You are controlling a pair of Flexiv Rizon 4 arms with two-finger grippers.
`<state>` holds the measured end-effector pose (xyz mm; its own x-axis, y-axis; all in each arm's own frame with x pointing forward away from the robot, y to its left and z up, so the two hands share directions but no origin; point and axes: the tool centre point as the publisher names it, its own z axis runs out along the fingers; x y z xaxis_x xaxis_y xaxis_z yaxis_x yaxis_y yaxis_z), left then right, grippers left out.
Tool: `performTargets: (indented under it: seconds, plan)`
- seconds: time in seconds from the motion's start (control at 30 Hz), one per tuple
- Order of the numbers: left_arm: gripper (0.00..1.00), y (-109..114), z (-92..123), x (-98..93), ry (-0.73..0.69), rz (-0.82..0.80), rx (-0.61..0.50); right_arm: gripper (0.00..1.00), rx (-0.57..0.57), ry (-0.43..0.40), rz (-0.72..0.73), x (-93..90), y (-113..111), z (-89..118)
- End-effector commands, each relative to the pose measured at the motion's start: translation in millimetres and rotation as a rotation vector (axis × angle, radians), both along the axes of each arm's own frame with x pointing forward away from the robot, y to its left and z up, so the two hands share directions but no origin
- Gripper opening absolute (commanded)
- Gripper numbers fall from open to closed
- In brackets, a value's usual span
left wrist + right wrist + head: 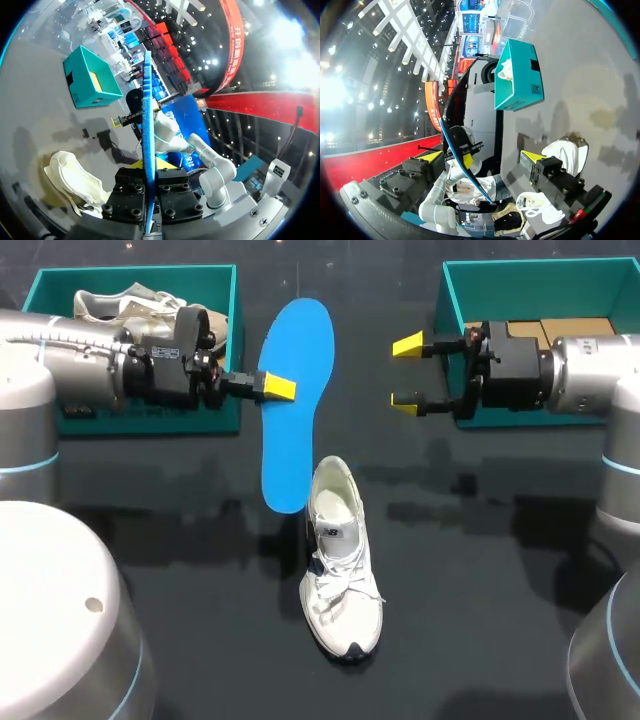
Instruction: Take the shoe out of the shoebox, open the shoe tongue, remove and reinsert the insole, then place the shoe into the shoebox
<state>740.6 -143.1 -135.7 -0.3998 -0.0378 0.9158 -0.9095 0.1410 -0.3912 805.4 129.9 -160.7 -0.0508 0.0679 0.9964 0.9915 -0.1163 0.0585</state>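
Observation:
A blue insole (295, 400) hangs in the air over the table's middle, with my left gripper (278, 388) shut on its edge. In the left wrist view the insole (147, 115) stands edge-on between the fingers. The white shoe (340, 560) lies on the table just under the insole's lower end, toe toward the front. It also shows beside the left gripper (75, 180). My right gripper (407, 373) stands open to the right of the insole, apart from it, holding nothing. From the right wrist the insole (451, 142) sits ahead of the open gripper (482, 156), with the shoe (567, 152) to one side.
A teal shoebox (215, 280) at the back left holds a second white shoe (120, 305). Another teal shoebox (540, 275) stands at the back right behind my right arm. The table's front half around the shoe is bare dark surface.

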Motion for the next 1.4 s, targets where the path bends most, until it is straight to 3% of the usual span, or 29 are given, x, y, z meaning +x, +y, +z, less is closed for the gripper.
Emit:
performTargets:
  seconds: [0.03, 0.43, 1.0, 1.4]
  plan:
    - [0.0, -1.4, -3.6, 6.5, 0.068, -0.026, 0.001, 1.0, -0.001, 0.001, -0.001, -0.5, 0.8, -0.4]
    - [0.0, -4.0, -16.6, 7.5, 0.351, -0.032, 0.003, 1.0, -0.001, 0.001, -0.001, -0.5, 0.8, -0.4]
    - [0.0, -16.7, -30.0, 22.8, 0.491, 0.104, 0.011, 1.0, -0.001, 0.001, -0.001, -0.5, 0.8, -0.4]
    - [0.0, -24.5, -35.0, 22.6, 0.519, 0.115, -0.023, 1.0, -0.029, -0.013, -0.004, -2.1, -2.4, -2.3]
